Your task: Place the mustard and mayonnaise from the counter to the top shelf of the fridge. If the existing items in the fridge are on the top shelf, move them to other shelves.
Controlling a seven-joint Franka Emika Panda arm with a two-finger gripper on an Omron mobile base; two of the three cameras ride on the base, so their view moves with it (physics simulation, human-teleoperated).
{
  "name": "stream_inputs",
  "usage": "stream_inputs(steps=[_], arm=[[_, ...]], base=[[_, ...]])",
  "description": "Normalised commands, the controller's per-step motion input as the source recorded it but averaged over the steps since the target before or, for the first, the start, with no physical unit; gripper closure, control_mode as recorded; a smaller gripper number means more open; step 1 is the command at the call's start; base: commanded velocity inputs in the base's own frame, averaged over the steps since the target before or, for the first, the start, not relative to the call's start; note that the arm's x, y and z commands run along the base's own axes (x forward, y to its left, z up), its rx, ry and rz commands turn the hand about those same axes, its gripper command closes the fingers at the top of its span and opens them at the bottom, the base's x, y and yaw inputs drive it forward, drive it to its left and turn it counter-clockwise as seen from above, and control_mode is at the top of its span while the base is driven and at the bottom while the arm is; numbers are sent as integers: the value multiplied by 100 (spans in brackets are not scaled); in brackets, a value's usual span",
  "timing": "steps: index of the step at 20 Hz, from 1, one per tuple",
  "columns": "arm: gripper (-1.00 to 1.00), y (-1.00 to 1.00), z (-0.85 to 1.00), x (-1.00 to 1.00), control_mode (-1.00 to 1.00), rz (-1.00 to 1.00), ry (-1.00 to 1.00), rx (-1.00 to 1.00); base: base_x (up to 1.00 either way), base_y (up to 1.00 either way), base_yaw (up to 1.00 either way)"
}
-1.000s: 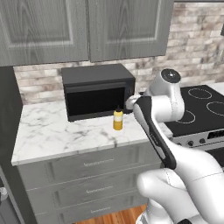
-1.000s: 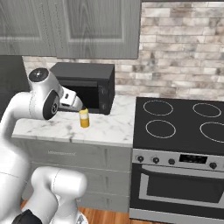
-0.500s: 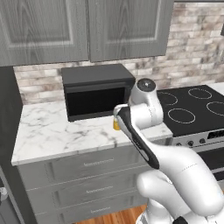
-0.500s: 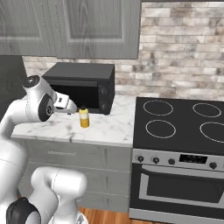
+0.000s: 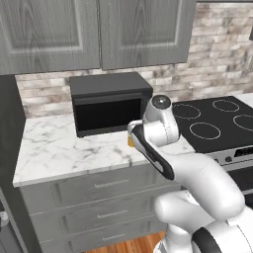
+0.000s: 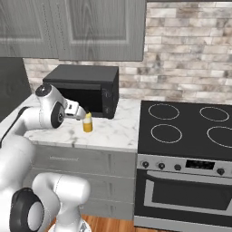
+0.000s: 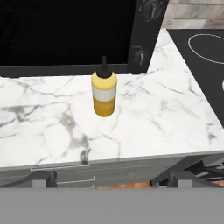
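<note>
The mustard (image 7: pixel 104 92) stands upright on the counter (image 7: pixel 144 127), a small yellow squeeze bottle with a pale band round its middle and a dark pointed nozzle on top; what it holds cannot be seen through its walls. In the hand view it sits just in front of the black microwave (image 7: pixel 65 35), near the corner with the two round knobs, and apart from the counter's front edge. In the right base view the mustard (image 6: pixel 87 123) stands on the marble just before the microwave (image 6: pixel 86 88), with the gripper (image 6: pixel 80 112) just beside it on its left and slightly above, not touching it. The jaws stand spread wide and hold nothing; the two dark fingertips (image 7: pixel 41 178) rise at the bottom of the hand view, well apart, on either side of the bottle's line. In the left base view the arm's white body covers most of the bottle, and only a sliver of yellow shows at the arm's edge (image 5: pixel 129 142). The counter is white marble with grey veins over grey panelled drawers (image 5: pixel 99 192). To its right lies a black cooktop (image 6: pixel 186 129) with ring burners above an oven front (image 6: pixel 186 190). Behind runs a pale brick wall (image 6: pixel 190 50), and grey panelled cupboards (image 5: pixel 94 32) hang above the microwave.
</note>
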Motion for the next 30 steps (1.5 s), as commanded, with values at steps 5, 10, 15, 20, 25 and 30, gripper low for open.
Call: stream_inputs(steps=[5, 10, 15, 20, 25, 30], arm=[[-100, 0, -21, 45, -100, 0, 0, 0], [-100, 0, -24, 55, -100, 0, 0, 1], [-100, 0, -26, 44, -100, 0, 0, 5], [-100, 0, -29, 45, -100, 0, 0, 5], [-100, 0, -24, 44, -100, 1, 0, 1], [-100, 0, -12, 35, -100, 0, 0, 0]], base=[[0, 0, 0], [0, 0, 0], [0, 0, 0], [0, 0, 0], [0, 0, 0], [0, 0, 0]])
